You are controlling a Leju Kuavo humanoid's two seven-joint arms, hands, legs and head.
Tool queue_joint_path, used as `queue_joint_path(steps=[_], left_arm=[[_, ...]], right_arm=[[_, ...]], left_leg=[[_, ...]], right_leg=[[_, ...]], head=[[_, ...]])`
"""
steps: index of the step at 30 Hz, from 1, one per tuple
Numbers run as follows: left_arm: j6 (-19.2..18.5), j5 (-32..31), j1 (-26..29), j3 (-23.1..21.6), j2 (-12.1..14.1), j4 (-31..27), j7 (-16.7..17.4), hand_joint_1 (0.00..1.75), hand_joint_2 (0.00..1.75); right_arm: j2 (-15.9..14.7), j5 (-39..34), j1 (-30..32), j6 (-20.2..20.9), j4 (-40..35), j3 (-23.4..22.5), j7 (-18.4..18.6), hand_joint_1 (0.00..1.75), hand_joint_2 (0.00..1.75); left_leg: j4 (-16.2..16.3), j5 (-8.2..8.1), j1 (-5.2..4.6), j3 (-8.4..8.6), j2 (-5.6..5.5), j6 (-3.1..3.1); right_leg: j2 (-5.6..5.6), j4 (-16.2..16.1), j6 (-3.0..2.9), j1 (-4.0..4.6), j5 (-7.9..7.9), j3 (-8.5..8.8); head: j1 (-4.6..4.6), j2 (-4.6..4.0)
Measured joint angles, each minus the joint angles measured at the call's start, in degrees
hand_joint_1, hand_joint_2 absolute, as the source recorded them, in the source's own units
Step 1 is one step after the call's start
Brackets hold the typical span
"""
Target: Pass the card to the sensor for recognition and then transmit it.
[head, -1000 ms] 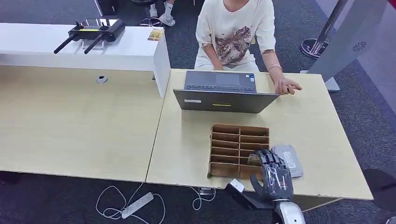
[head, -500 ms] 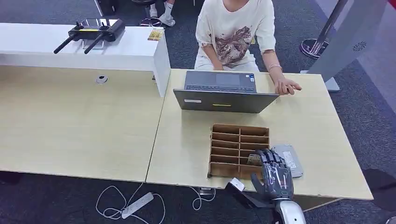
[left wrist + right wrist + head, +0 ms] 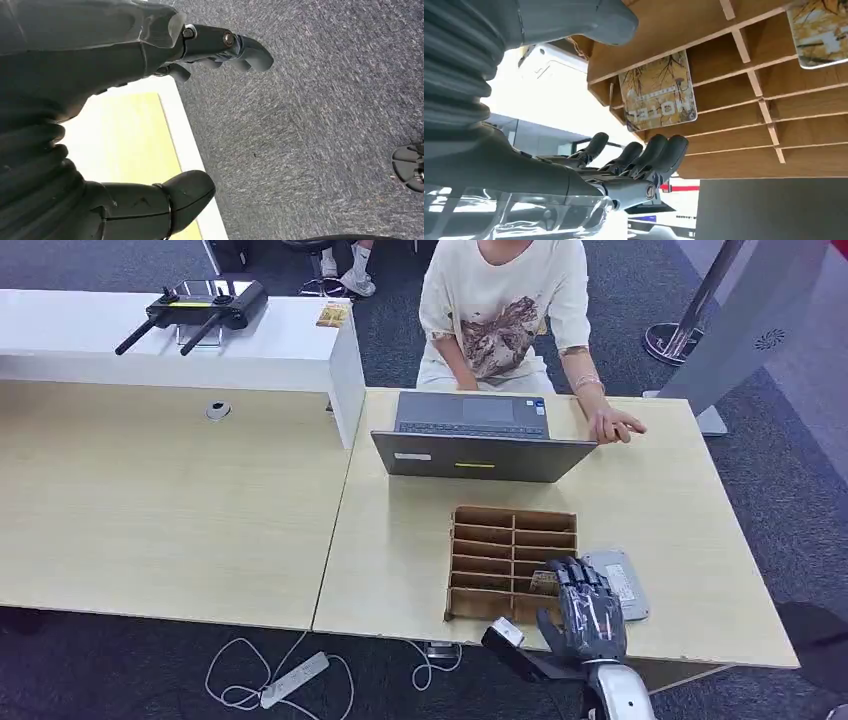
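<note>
Two desks pushed together, with a laptop [image 3: 480, 445] between the wooden divider tray [image 3: 512, 562] and a person [image 3: 505, 310] sitting at the far side. A grey sensor pad [image 3: 622, 580] lies just beside the tray. The card [image 3: 657, 92] sits in one of the tray's near slots, right at the right hand's [image 3: 588, 615] fingertips [image 3: 669, 150]; fingers spread, nothing held. The left hand [image 3: 215, 47] hangs over carpet, wide open and holding nothing.

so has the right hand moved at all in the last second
No, not noticeably. The right hand hovers in the same spot at the near right corner of the wooden rack, beside the grey card reader.
</note>
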Motion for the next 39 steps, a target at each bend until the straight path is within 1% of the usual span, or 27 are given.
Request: queue_joint_path(steps=[3,7,9,12,13,15,17,19,20,22,24,26,28,31,32,34,35,37,39], left_arm=[[0.0,0.0,0.0,0.0,0.0,0.0,0.0,0.0,1.75],[0.0,0.0,0.0,0.0,0.0,0.0,0.0,0.0,1.75],[0.0,0.0,0.0,0.0,0.0,0.0,0.0,0.0,1.75],[0.0,0.0,0.0,0.0,0.0,0.0,0.0,0.0,1.75],[0.0,0.0,0.0,0.0,0.0,0.0,0.0,0.0,1.75],[0.0,0.0,0.0,0.0,0.0,0.0,0.1,0.0,1.75],[0.0,0.0,0.0,0.0,0.0,0.0,0.2,0.0,1.75],[0.1,0.0,0.0,0.0,0.0,0.0,0.3,0.0,1.75],[0.1,0.1,0.0,0.0,0.0,0.0,0.3,0.0,1.75],[0.1,0.1,0.0,0.0,0.0,0.0,0.3,0.0,1.75],[0.1,0.1,0.0,0.0,0.0,0.0,0.4,0.0,1.75],[0.2,0.1,0.0,0.0,0.0,0.0,0.4,0.0,1.75],[0.2,0.1,0.0,0.0,0.0,0.0,0.3,0.0,1.75],[0.2,0.1,0.0,0.0,0.0,0.0,0.3,0.0,1.75],[0.2,0.1,0.0,0.0,0.0,0.0,0.4,0.0,1.75],[0.2,0.1,0.0,0.0,0.0,0.0,0.3,0.0,1.75],[0.2,0.1,0.0,0.0,0.0,0.0,0.3,0.0,1.75],[0.2,0.0,0.0,0.0,0.0,0.0,0.4,0.0,1.75],[0.2,0.0,0.0,0.0,0.0,0.0,0.4,0.0,1.75]], right_arm=[[0.0,0.0,0.0,0.0,0.0,0.0,0.0,0.56,1.75],[0.0,0.0,-0.6,0.0,0.8,0.0,0.0,0.63,1.75],[0.0,0.0,-0.6,0.0,0.9,0.0,0.0,0.61,1.75],[0.0,0.0,-0.8,0.0,1.1,0.0,0.0,0.66,1.75],[0.0,0.0,-0.9,0.0,1.1,0.0,0.0,0.65,1.75],[0.0,0.0,-0.9,0.0,1.3,0.0,0.0,0.72,1.75],[0.0,0.0,-1.0,0.0,1.4,0.0,0.0,0.72,1.75],[0.1,0.0,-1.2,0.0,1.4,0.0,0.0,0.79,1.75],[0.2,0.0,-1.3,0.0,1.4,0.0,0.0,0.77,1.75],[0.3,0.1,-1.4,0.0,1.4,0.0,0.0,0.84,1.75],[0.3,0.1,-1.5,0.0,1.5,0.0,0.0,0.86,1.75],[0.5,0.1,-1.6,0.0,1.5,-0.1,0.0,0.93,1.75],[0.5,0.1,-1.7,0.0,1.5,-0.1,0.0,0.94,1.75],[0.6,0.2,-1.9,0.0,1.5,-0.1,0.0,0.93,1.75],[0.6,0.2,-1.9,0.0,1.5,-0.1,0.0,0.89,1.75],[0.6,0.2,-1.9,0.0,1.5,-0.1,0.0,0.91,1.75],[0.6,0.2,-1.9,0.0,1.5,-0.1,0.0,0.87,1.75],[0.8,0.2,-2.0,0.0,1.5,-0.1,0.0,0.89,1.75],[0.8,0.2,-2.1,0.0,1.5,-0.1,0.0,0.86,1.75]], left_leg=[[0.0,0.0,0.0,0.0,0.0,0.0],[0.0,0.0,0.0,0.0,0.0,0.0],[0.0,0.0,0.0,0.0,-0.01,0.0],[0.0,0.0,0.0,0.0,0.0,0.0],[0.0,0.0,0.0,0.0,0.0,0.0],[0.0,0.0,0.0,0.0,0.0,0.0],[0.0,0.0,0.0,0.0,0.0,0.0],[0.0,0.0,0.0,0.0,0.0,0.0],[0.0,0.0,0.0,0.0,0.0,0.0],[0.0,0.0,0.0,0.0,0.0,0.0],[0.0,0.0,0.0,0.01,0.0,0.0],[0.0,0.0,0.0,0.01,0.0,0.0],[0.0,0.0,0.0,0.01,0.0,0.0],[0.0,0.0,0.0,0.02,0.01,0.0],[0.0,0.0,0.0,0.02,0.01,0.0],[0.0,0.0,0.0,0.02,0.01,0.0],[0.0,0.0,0.0,0.02,0.01,0.0],[0.0,0.0,0.0,0.02,0.01,0.0],[0.0,0.0,0.0,0.03,0.01,0.0]], right_leg=[[0.0,0.0,0.0,0.0,0.0,0.0],[0.0,0.0,0.0,0.0,0.0,0.0],[0.0,0.0,0.0,0.0,0.0,0.0],[0.0,0.0,0.0,0.0,0.0,0.0],[0.0,0.0,0.0,0.0,0.0,0.0],[0.0,0.0,0.0,0.0,0.0,0.0],[0.0,0.0,0.0,0.0,0.0,0.0],[0.0,0.0,0.0,0.0,0.0,0.0],[0.0,0.0,0.0,0.0,0.0,0.0],[0.0,0.0,0.0,0.0,0.0,0.0],[0.0,0.0,0.0,0.0,0.0,0.0],[0.0,0.0,0.0,0.0,0.0,0.0],[0.0,0.0,0.0,0.0,0.0,0.0],[0.01,0.0,0.0,0.0,0.0,0.0],[0.01,0.0,0.0,0.0,0.0,0.0],[0.0,0.0,0.0,0.0,0.0,0.01],[0.0,0.0,0.0,0.0,0.0,0.01],[0.01,0.0,0.0,0.0,0.0,0.02],[0.01,0.0,0.0,0.0,0.0,0.02]], head=[[0.0,0.0],[0.0,0.0],[0.0,0.0],[0.0,0.0],[0.0,0.0],[0.0,0.0],[0.0,0.0],[0.0,0.0],[0.0,0.0],[0.0,0.0],[0.0,0.0],[0.0,0.0],[0.0,0.0],[0.0,0.0],[0.0,0.0],[0.0,0.0],[0.0,0.0],[0.0,0.0],[0.0,0.0]])
